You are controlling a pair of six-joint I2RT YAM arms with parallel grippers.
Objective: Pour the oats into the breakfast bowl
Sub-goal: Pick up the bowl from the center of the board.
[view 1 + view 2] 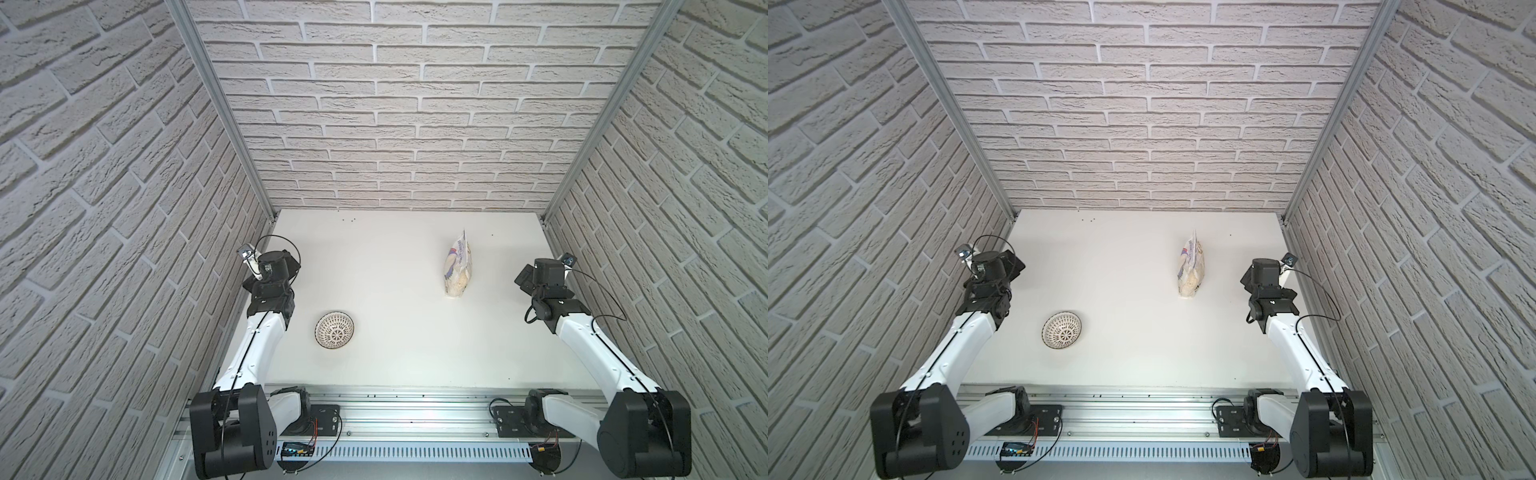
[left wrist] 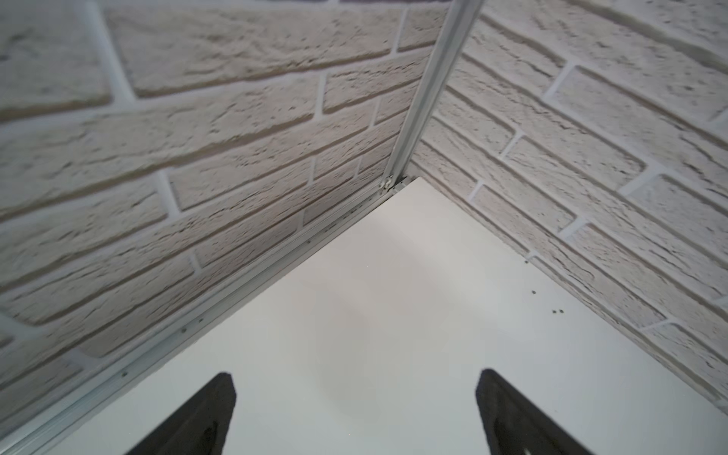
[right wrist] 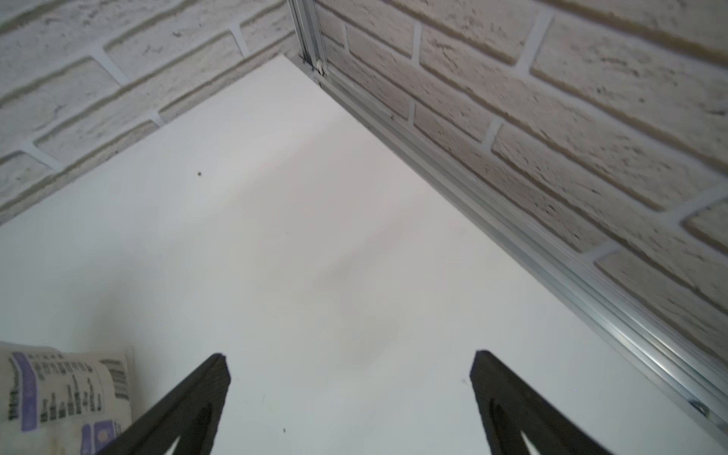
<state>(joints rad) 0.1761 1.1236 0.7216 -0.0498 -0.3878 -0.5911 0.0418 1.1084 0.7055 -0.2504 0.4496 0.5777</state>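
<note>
The white table (image 1: 395, 353) bears the breakfast bowl (image 1: 334, 329), well apart from the upright oats bag (image 1: 457, 268).

White-shelled arms (image 1: 259, 336) with black joints (image 1: 232, 419), looping black cables (image 1: 276, 236).

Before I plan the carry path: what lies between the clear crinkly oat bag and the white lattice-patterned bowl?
Nothing. In both top views only bare white tabletop runs between the clear crinkly oat bag and the white lattice-patterned bowl.
</note>
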